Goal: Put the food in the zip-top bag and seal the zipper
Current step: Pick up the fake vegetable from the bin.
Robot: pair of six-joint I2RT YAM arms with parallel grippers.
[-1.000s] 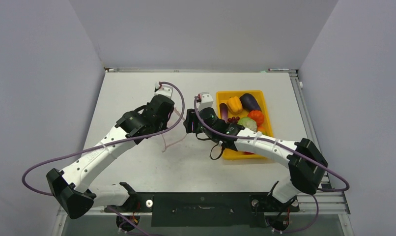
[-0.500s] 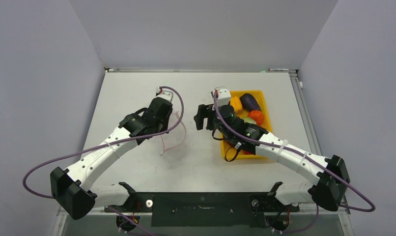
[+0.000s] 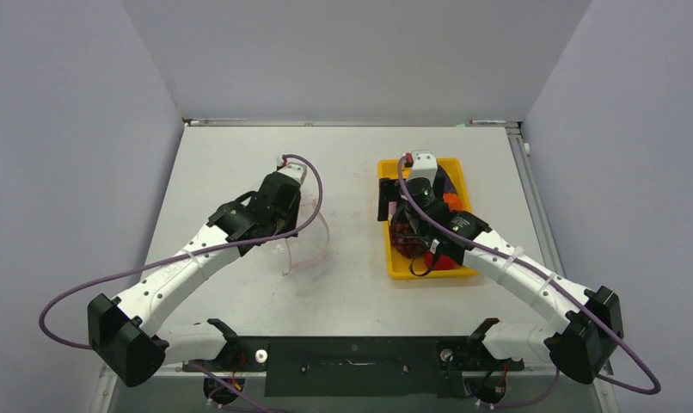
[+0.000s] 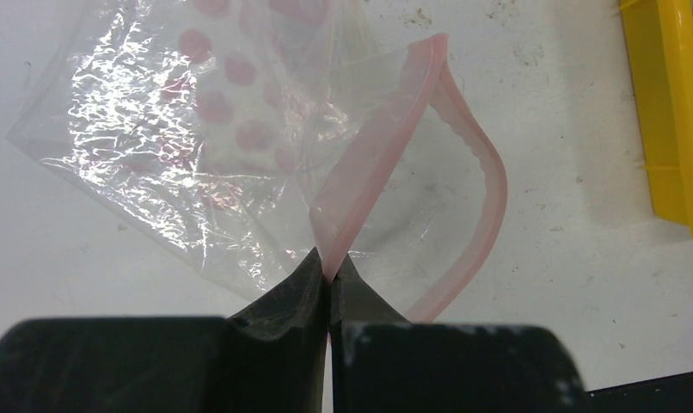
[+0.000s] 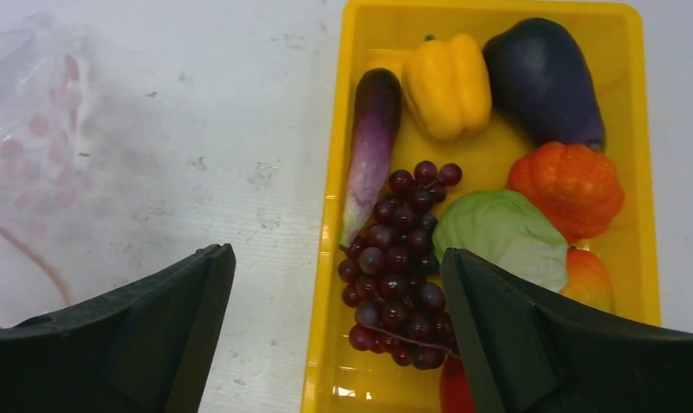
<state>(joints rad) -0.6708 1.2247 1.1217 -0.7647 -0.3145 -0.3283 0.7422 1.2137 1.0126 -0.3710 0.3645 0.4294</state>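
- Swung clear of the bag's mouth, your right gripper now hangs over the yellow tray, fingers spread wide above the grape bunch and holding nothing.
- Your left gripper is clamped on the zipper, lifting one lip so that the zip-top bag gapes on the table, left of the tray and not touching it.
- All the food lies in the tray: long eggplant, yellow pepper, dark eggplant, orange piece, green piece.
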